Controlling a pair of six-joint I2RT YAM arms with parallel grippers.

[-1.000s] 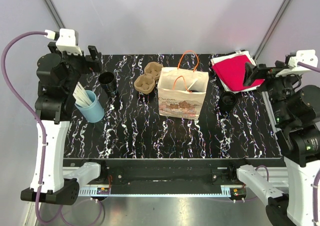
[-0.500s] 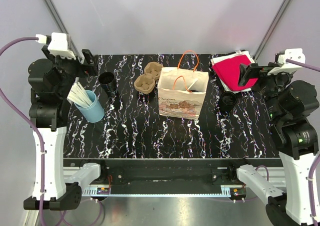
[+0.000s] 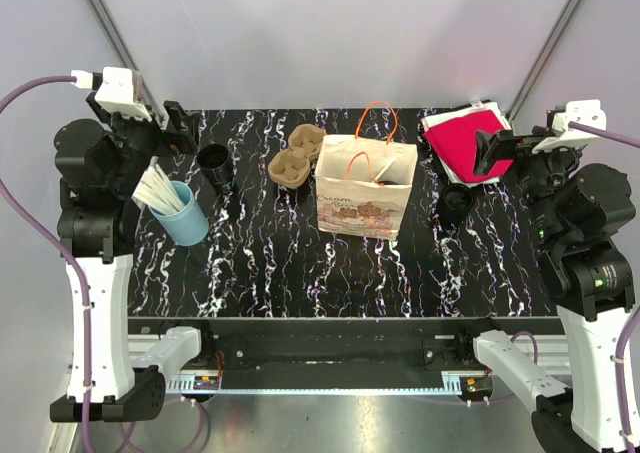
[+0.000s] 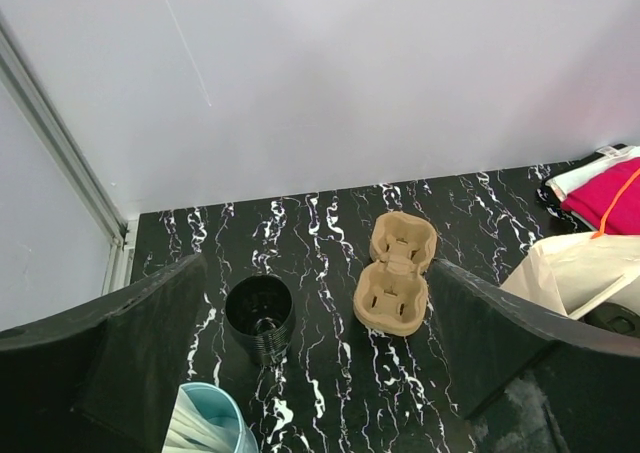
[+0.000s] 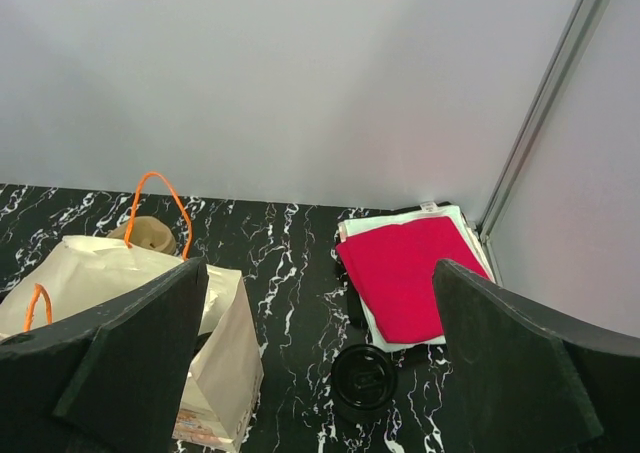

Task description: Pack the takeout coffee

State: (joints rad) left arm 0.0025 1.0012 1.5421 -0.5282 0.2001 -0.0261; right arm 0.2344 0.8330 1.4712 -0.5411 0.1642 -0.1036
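Note:
A black coffee cup (image 3: 215,166) stands open at the back left, also in the left wrist view (image 4: 260,316). A brown pulp cup carrier (image 3: 296,158) lies beside it (image 4: 396,285). A paper bag (image 3: 365,188) with orange handles stands open mid-table (image 5: 130,303). A black lid (image 3: 456,201) lies right of the bag (image 5: 364,376). My left gripper (image 3: 175,113) is open and empty, raised over the back left corner (image 4: 315,263). My right gripper (image 3: 497,150) is open and empty, raised over the back right (image 5: 320,263).
A light blue cup (image 3: 185,213) holding white stirrers stands at the left (image 4: 205,423). A stack of red and white napkins (image 3: 468,143) lies at the back right corner (image 5: 410,273). Grey walls close off the back and sides.
Both arms have barely moved. Objects on the table have not moved.

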